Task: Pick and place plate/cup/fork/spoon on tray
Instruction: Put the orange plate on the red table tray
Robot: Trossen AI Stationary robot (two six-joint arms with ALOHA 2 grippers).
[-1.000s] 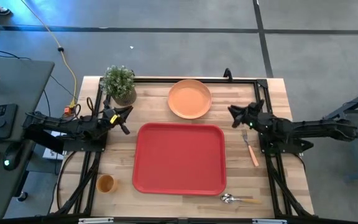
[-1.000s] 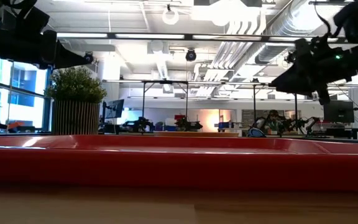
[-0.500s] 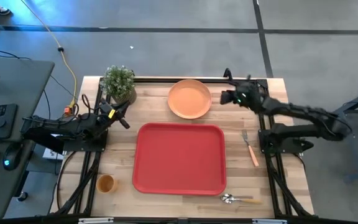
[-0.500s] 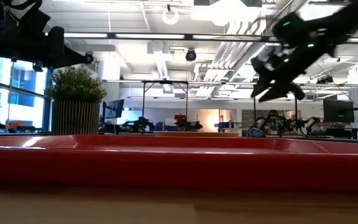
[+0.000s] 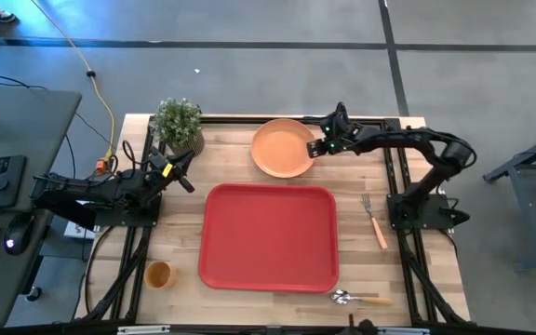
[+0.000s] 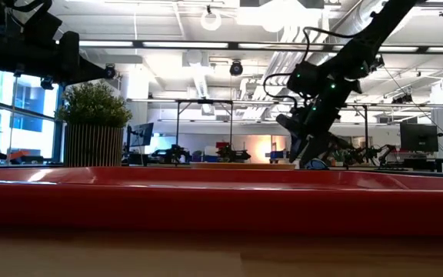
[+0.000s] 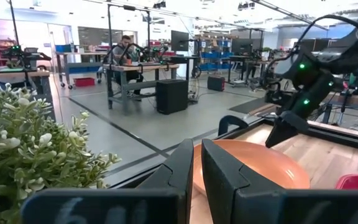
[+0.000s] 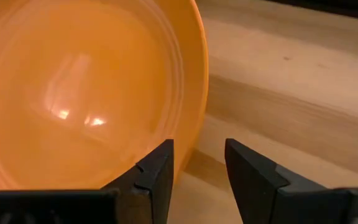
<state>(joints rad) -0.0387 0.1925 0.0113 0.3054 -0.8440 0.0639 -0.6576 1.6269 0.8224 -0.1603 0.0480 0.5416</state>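
The orange plate (image 5: pixel 284 148) lies flat on the table behind the red tray (image 5: pixel 268 237). My right gripper (image 5: pixel 320 147) is open at the plate's right rim; in its wrist view (image 8: pixel 197 165) one finger stands over the plate's inside (image 8: pixel 86 93) and the other over the bare wood, with no touch showing. My left gripper (image 5: pixel 184 174) is shut and empty near the potted plant (image 5: pixel 178 126). The cup (image 5: pixel 158 274) stands at the near left. The fork (image 5: pixel 374 221) lies right of the tray. The spoon (image 5: pixel 356 298) lies by the tray's near right corner.
A black frame rail (image 5: pixel 361 121) runs along the table's far edge just behind the right gripper. The tray's low red rim (image 6: pixel 206 200) fills the front of the low view. A person sits at a bench far off in the room (image 7: pixel 126 50).
My right gripper has swung from above the fork's head toward the table's far edge and left, then come down to the plate's right rim, tipping to point downward. The plate, tray, cup, fork and spoon have stayed where they were.
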